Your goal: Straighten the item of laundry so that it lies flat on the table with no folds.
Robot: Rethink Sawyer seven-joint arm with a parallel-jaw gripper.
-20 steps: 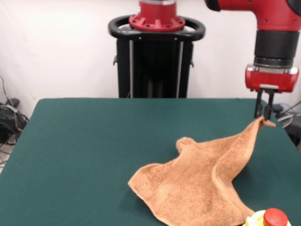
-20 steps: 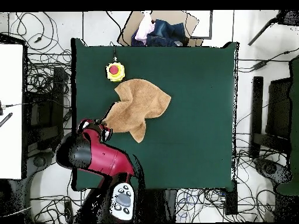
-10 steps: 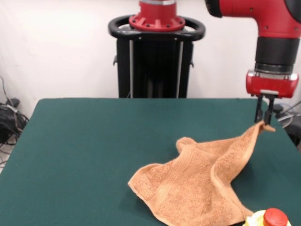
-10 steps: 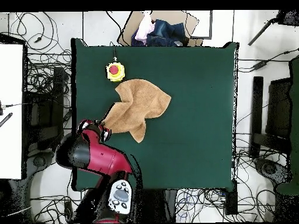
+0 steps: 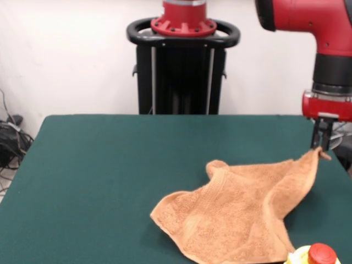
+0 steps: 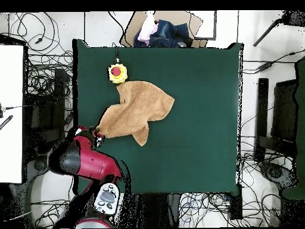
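One towel (image 5: 242,212) corner — jaws clamped.

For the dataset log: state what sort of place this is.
Most likely a robotics lab: a green-covered table with a towel, a red arm's gripper pinching its corner, a red emergency-stop button, and cables strewn across the floor.

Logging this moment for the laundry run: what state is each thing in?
towel: crumpled, folds remain, one corner lifted and pulled toward the table's edge.
pincer: shut on the towel's corner, above the table.
table: mostly bare green cloth.
red-topped yellow button: on the table beside the towel.
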